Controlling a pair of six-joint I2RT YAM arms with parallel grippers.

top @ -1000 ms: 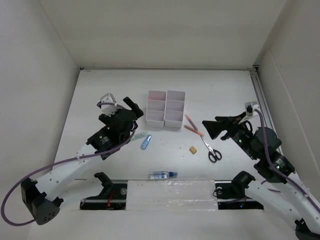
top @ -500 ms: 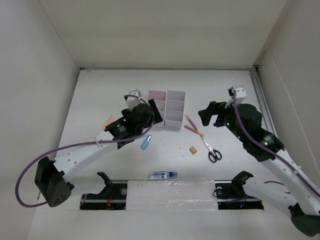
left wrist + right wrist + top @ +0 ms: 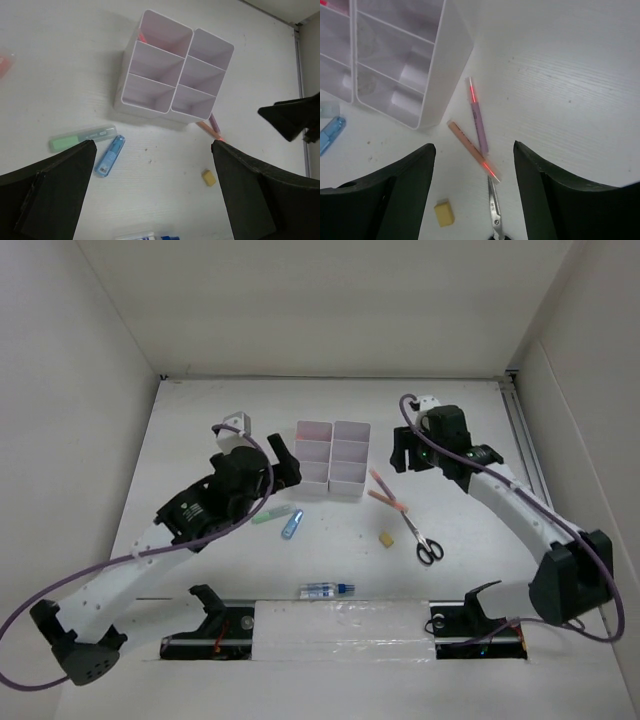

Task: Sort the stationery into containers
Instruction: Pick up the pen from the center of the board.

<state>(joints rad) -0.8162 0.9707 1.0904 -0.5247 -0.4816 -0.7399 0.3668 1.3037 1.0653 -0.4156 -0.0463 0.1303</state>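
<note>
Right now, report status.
Left end effector open, empty, beside organizer. Right end effector open, empty, near pens. Scissors, eraser, marker loose on table. No obstruction.

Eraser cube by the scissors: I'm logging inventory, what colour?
Yellowish tan eraser cube, clearest in right wrist view.

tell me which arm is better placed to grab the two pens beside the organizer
Right. The right gripper hangs open over the pens, framed in its wrist view; the left gripper is across the organizer, nearer the green marker.
</note>
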